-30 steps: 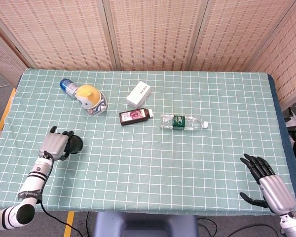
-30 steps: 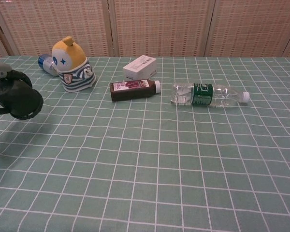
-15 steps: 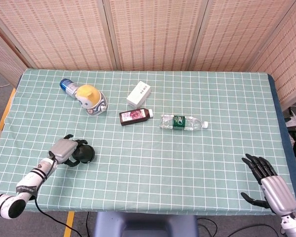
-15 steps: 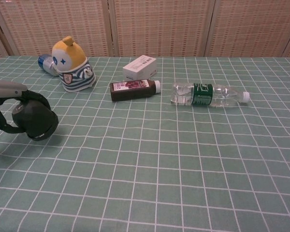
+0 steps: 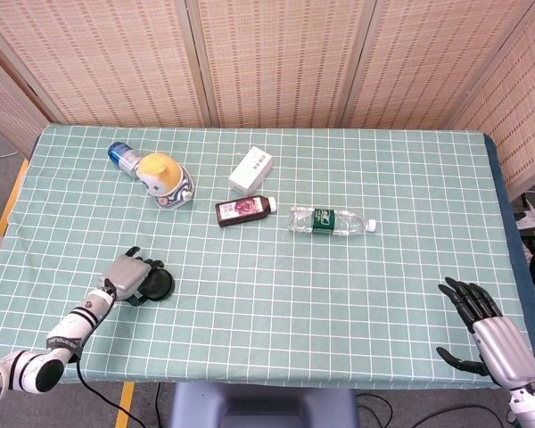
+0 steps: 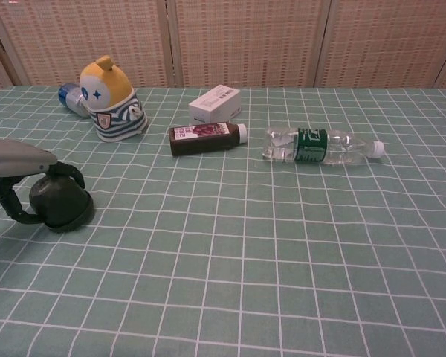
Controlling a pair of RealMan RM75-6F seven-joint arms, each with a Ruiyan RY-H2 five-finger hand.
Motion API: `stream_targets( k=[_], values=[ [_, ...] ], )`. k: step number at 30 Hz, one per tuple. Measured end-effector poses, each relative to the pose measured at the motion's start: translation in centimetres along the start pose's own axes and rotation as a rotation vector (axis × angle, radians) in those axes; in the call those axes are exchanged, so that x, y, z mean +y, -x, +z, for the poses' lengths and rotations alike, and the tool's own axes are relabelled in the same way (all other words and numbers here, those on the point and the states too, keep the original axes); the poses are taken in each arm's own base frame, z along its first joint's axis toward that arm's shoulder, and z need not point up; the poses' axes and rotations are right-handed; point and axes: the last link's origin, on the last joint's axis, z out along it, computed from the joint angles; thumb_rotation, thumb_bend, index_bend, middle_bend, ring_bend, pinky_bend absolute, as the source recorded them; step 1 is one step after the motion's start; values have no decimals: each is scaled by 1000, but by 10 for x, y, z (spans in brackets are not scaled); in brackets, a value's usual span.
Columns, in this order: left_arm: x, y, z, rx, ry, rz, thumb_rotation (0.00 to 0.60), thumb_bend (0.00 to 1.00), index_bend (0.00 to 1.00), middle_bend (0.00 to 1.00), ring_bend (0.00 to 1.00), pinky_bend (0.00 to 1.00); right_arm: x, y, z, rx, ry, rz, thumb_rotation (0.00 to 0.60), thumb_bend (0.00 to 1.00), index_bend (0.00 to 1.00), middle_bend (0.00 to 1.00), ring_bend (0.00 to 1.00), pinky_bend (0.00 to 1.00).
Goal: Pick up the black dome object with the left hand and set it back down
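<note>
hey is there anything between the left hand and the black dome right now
No. The left hand is already on the black dome, fingers wrapped around it, and the dome sits on the tablecloth.

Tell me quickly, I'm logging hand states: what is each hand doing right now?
Left hand: fingers wrapped around the black dome object, which sits on the table.
Right hand: open, holding nothing.

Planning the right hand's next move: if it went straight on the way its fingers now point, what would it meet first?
The right hand points up the table's right side, toward the far edge. That strip looks free; the water bottle lies well off to its left, though depth is uncertain.
</note>
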Motion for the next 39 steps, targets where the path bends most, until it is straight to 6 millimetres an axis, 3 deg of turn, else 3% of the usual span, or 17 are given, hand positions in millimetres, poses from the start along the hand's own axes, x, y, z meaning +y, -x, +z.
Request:
stream_targets(
  k=[10, 13, 16, 19, 24, 39],
  values=[
    [2, 1, 3, 10, -7, 35, 600, 432, 495, 476, 267, 74, 1, -1, 0, -1, 1, 4, 600, 157, 0, 0, 0, 0],
    [1, 1, 3, 2, -15, 37, 600, 420, 338, 407, 239, 72, 0, -1, 0, 2, 0, 6, 600, 158, 0, 0, 0, 0],
    [1, 1, 3, -3, -22, 33, 600, 403, 112, 277, 180, 72, 0, -1, -1, 1, 0, 6, 600, 157, 0, 0, 0, 0],
    [0, 1, 4, -9, -34, 35, 600, 388, 2, 142, 110, 70, 0, -1, -1, 0, -1, 6, 600, 159, 0, 0, 0, 0],
    [2, 0, 2, -6, -45, 30, 600, 391, 0, 1, 37, 84, 1, -2, -1, -1, -2, 7, 600, 160, 0, 0, 0, 0],
    [15, -4, 2, 13, -36, 36, 600, 377, 0, 0, 0, 87, 1, -4, -2, 1, -9, 12, 600, 165, 0, 0, 0, 0]
  ],
)
